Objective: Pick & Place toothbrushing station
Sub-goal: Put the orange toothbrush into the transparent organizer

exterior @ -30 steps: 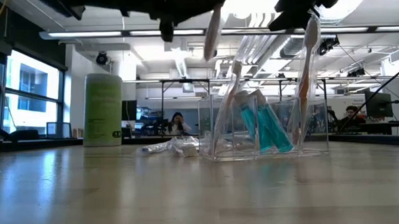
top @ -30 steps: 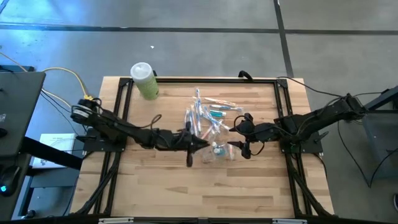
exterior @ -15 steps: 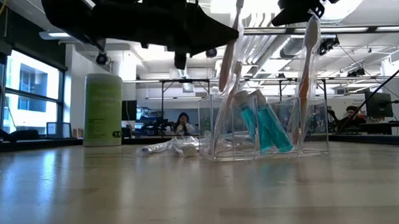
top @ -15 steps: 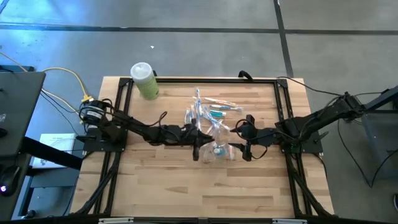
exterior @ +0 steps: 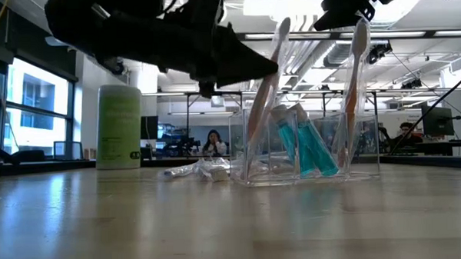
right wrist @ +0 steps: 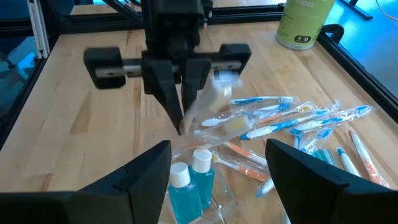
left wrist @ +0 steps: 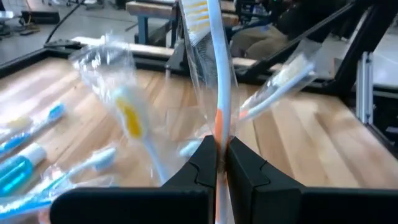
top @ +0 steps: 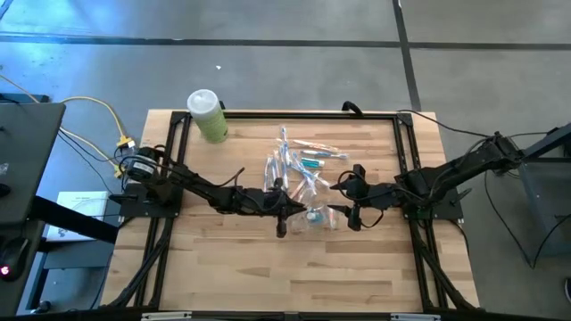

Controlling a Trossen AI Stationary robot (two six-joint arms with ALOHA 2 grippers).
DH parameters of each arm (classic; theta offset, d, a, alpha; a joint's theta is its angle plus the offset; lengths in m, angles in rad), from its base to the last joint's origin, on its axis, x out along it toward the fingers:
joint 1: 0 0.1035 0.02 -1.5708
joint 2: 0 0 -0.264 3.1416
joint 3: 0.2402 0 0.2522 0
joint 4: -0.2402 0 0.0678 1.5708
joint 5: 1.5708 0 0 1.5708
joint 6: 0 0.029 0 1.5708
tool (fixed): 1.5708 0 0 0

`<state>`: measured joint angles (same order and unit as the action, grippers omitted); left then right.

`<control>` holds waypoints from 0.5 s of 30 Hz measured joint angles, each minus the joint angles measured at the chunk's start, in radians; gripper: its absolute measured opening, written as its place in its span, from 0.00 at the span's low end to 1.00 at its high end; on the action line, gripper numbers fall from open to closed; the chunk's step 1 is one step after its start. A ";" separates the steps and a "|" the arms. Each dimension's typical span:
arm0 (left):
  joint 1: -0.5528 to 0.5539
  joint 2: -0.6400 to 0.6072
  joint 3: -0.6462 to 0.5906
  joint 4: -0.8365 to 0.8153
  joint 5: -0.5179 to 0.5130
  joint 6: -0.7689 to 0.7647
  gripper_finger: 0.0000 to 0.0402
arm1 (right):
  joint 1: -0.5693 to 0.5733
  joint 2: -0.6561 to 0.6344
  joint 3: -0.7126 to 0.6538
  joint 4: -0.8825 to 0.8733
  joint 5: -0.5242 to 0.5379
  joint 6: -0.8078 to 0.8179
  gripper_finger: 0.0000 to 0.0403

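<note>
A clear plastic holder (exterior: pixel 312 146) stands on the table's middle with two blue bottles (right wrist: pixel 191 180) and an upright toothbrush (exterior: pixel 357 71) in it. My left gripper (left wrist: pixel 219 146) reaches in level from the table's left, shut on another toothbrush (exterior: pixel 268 74) above the holder's left part. My right gripper (right wrist: pixel 217 180) hovers open just right of the holder (top: pixel 314 214), touching nothing. Several wrapped toothbrushes (top: pixel 299 160) with teal and orange parts lie flat behind the holder. My left gripper pinches the toothbrush's handle at its orange part (left wrist: pixel 218 124) between the two fingers. The fingers come level from the table's left and lie across the handle. The brush stands tilted, head (left wrist: pixel 198 14) up, its lower end down inside the holder (exterior: pixel 250 148).
A light-green bottle with a white cap (top: pixel 207 114) stands at the far left corner. A black frame (top: pixel 174 143) runs along the table's left, far and right sides. Bare wood lies along the near edge (top: pixel 294 276). People sit in the room beyond the table.
My left gripper has gone down and toward the table's right, carrying the toothbrush from above the holder down into its left part. The brush has stayed tilted, head up. My right gripper has held its place, open.
</note>
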<state>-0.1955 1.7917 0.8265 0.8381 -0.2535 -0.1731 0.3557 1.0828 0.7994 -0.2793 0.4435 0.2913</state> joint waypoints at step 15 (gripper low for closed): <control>-0.085 -0.048 0.000 -0.184 -0.004 -0.016 0.01 | 0.000 0.000 0.000 -0.003 0.000 0.004 0.63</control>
<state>-0.2806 1.7435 0.8265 0.6543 -0.2577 -0.1888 0.3557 1.0828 0.7994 -0.2821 0.4432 0.2951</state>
